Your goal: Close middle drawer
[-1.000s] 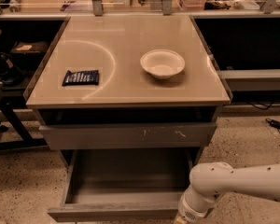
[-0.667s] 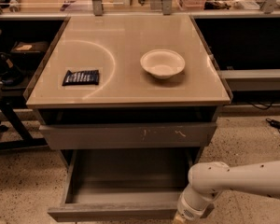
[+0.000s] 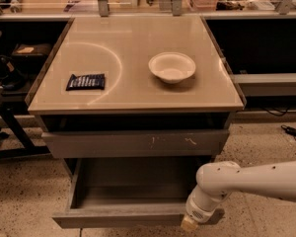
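The middle drawer (image 3: 118,220) is a wide, shallow grey metal drawer with a plain flat front. It stands pulled far out below the tabletop, and its inside looks empty. Above it sits another grey drawer front with pale scratch marks (image 3: 138,143), nearly flush with the cabinet. My white arm (image 3: 256,179) reaches in from the right. My gripper (image 3: 190,224) is at the right end of the open drawer's front, low in the view and against or just in front of it.
On the tan tabletop (image 3: 133,95) lie a dark snack packet (image 3: 86,81) at the left and a white bowl (image 3: 171,67) at the right. Black shelving stands on both sides, and a cable (image 3: 291,130) lies on the speckled floor at the right.
My arm has shifted slightly forward toward the cabinet. The drawer looks slightly less far out than before.
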Available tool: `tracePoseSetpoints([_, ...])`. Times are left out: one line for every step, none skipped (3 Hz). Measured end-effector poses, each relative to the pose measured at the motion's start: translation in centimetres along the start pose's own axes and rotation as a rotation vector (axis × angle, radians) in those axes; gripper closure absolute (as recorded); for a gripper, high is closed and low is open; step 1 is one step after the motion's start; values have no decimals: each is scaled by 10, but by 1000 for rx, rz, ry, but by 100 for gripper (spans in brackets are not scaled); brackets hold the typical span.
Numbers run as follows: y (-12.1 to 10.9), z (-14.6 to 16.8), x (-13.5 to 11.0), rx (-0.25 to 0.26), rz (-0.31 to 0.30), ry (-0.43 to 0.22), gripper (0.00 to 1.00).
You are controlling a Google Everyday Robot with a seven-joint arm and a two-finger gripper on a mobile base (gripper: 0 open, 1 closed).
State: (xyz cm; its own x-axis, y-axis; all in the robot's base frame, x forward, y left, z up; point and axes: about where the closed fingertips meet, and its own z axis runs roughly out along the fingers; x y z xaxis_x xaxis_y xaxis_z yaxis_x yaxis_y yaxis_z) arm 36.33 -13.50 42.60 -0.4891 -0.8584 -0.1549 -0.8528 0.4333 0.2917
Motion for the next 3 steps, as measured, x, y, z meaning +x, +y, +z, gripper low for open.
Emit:
tracePoseSetpoints([0,0,-1,1,-1,0,82])
tracePoseSetpoints([0,0,-1,1,-1,0,59])
tracePoseSetpoints([0,0,-1,1,-1,0,36])
